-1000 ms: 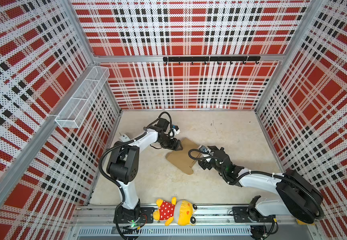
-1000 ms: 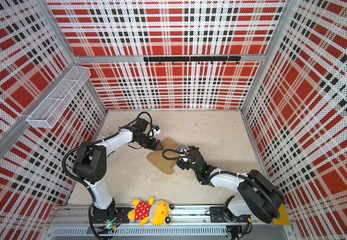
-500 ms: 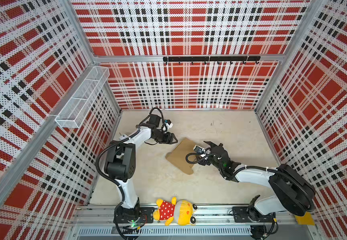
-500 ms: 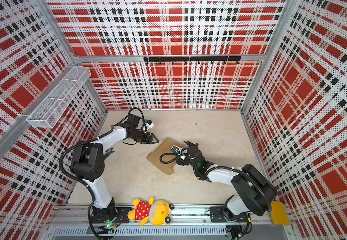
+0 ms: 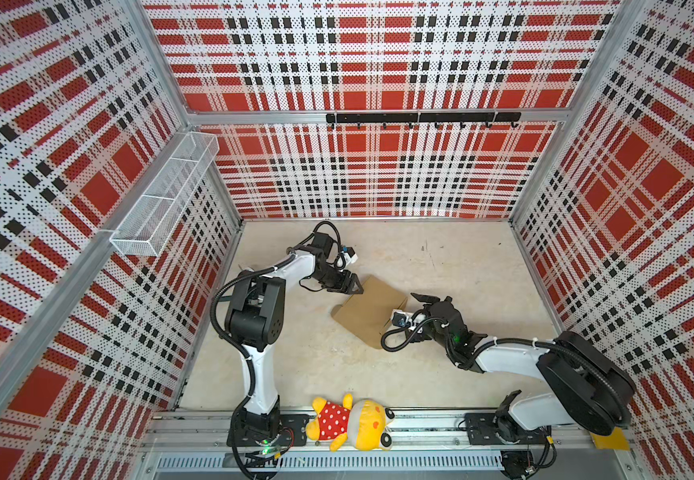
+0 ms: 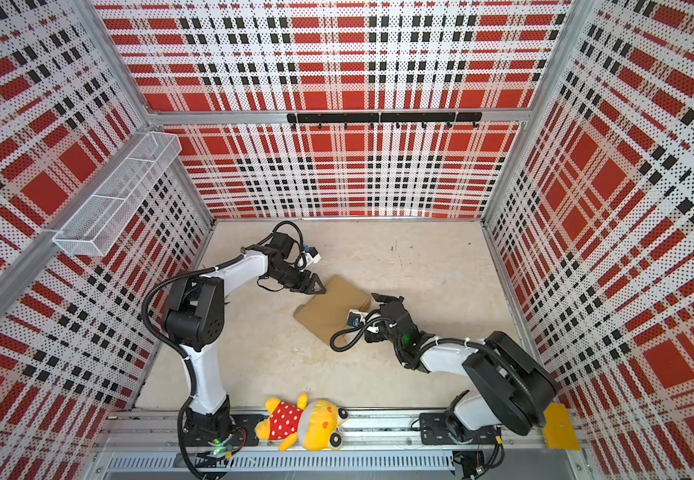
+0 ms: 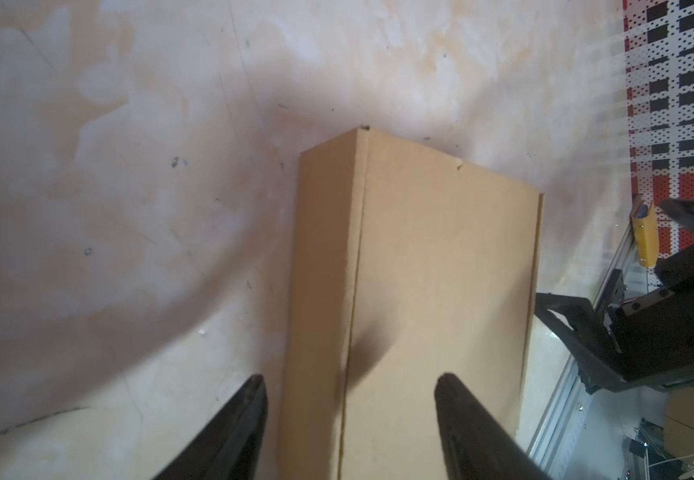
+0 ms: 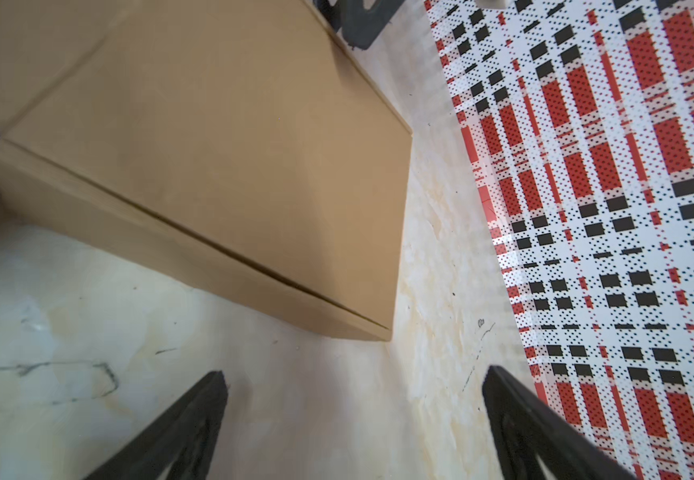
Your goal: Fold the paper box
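- The left gripper (image 5: 354,287) has its fingers partly apart and clamps nothing. In the left wrist view one finger (image 7: 237,415) hangs beside the box's side wall and the other sits over its lid.
- Half a second back it stood off to the left of the box. It has now returned to the box's upper-left edge, jaws a touch narrower (a nudge or a press, we judge, not a grasp).
- The right gripper (image 8: 353,372) is spread wide and empty, with only bare table (image 8: 295,415) between its fingers. It has slipped slightly rightward and sits just beside the box's right corner.
- The paper box (image 5: 368,309) lies near the centre of both top views, a little below the middle. It is closed and flat on the table, just where it lay a second ago.
- We see no flap standing up, so we judge the folding all but done. What remains is probably pressing the lid home.
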